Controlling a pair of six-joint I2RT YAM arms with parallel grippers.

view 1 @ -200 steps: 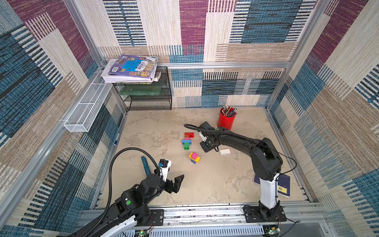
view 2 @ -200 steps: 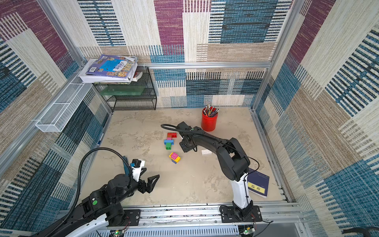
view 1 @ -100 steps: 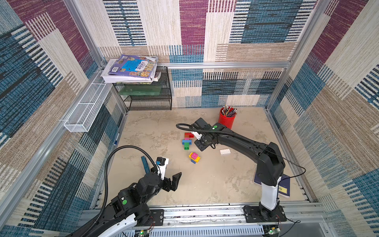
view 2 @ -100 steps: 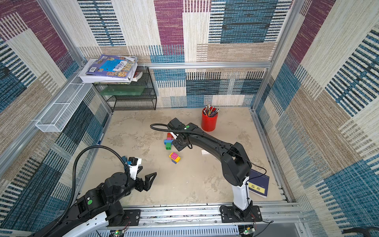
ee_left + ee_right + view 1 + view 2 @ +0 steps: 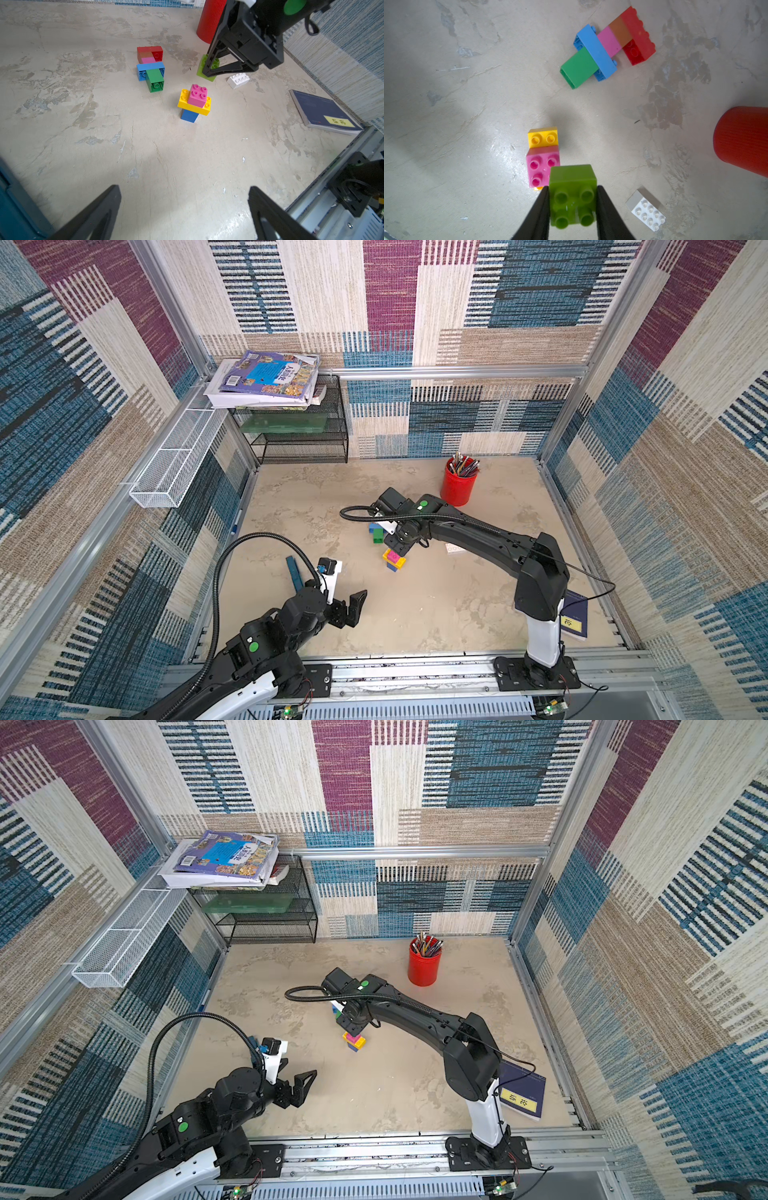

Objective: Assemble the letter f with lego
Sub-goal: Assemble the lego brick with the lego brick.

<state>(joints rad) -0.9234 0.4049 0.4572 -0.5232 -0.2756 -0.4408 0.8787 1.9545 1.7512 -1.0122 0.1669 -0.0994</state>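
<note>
A: Your right gripper (image 5: 573,190) holds a lime brick (image 5: 572,176), with the jaws drawn partway in against two opposite sides. The brick is a square two-by-two, so it has no long axis. Its studs face the wrist camera and, in the left wrist view, point up with a slight tilt.

B: You find it near the middle of the table (image 5: 83,128), close to the standing stack (image 5: 194,101) on the red pen cup's (image 5: 207,22) side, near the white brick (image 5: 238,80). It is lifted clear of the table.

A: The lying row (image 5: 154,75) rests on its side. Its long axis runs from the red end, toward the back wall (image 5: 415,427), to the green end, toward your base rail (image 5: 415,668). The hollow undersides face the rail. The blue brick (image 5: 150,66) lies across that axis.

B: Count them: five in the row, which are red, orange, pink, blue and green. There are three in the stack, blue under yellow under pink, studs up. Add one white and one lime, and you have ten.

A: In both top views your right arm (image 5: 478,533) covers most of the row. A notebook (image 5: 324,113) lies by that arm's base.

B: Your left gripper (image 5: 184,188) hangs spread wide and empty, well apart from the bricks.
</note>
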